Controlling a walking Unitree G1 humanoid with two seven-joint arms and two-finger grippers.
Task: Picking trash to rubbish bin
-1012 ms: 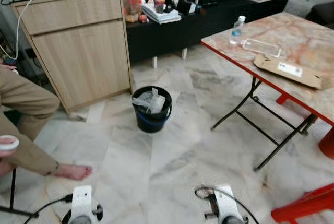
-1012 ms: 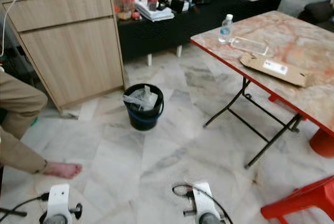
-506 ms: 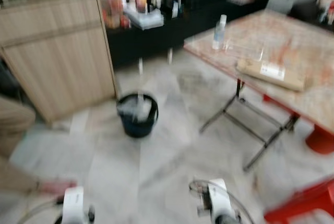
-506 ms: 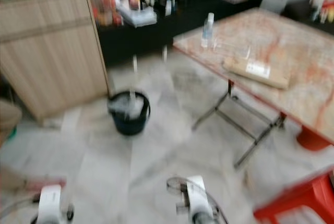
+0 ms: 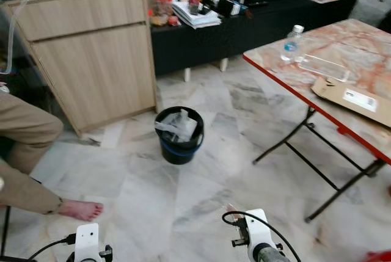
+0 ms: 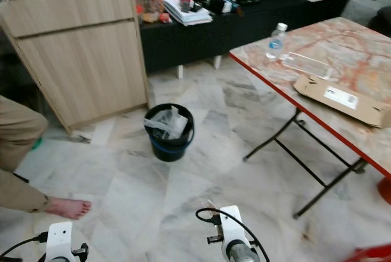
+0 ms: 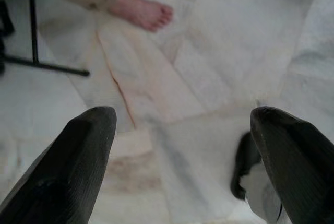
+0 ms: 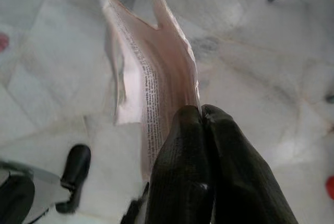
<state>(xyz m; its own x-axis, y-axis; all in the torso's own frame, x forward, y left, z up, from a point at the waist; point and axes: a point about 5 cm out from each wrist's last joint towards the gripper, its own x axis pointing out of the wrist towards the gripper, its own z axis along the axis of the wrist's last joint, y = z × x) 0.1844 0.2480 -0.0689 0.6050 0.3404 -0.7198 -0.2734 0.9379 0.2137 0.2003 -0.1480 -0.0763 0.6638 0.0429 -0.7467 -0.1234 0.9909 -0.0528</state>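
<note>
In the left eye view, a round black plastic rubbish bin [image 5: 178, 135] with a blue band is standing on the pale marble floor [image 5: 201, 182], near the light wooden cabinet [image 5: 91, 54], and crumpled clear plastic is lying inside it. The folding table [image 5: 342, 85] with a marbled top and a red edge is standing at the right, carrying a clear plastic water bottle [image 5: 291, 43] and a flat brown cardboard box [image 5: 354, 96]. A person's bare foot [image 5: 80, 209] is resting on the floor at the left. In the right eye view, the same bin is standing well ahead of both arms. In the left wrist view, the left pincer [image 7: 177, 166] is hanging over the floor with its black fingers wide apart and holding nothing. In the right wrist view, the right pincer [image 8: 201, 114] is pressing its fingers together on a thin pale pink printed paper wrapper [image 8: 151, 78], well short of the bin.
</note>
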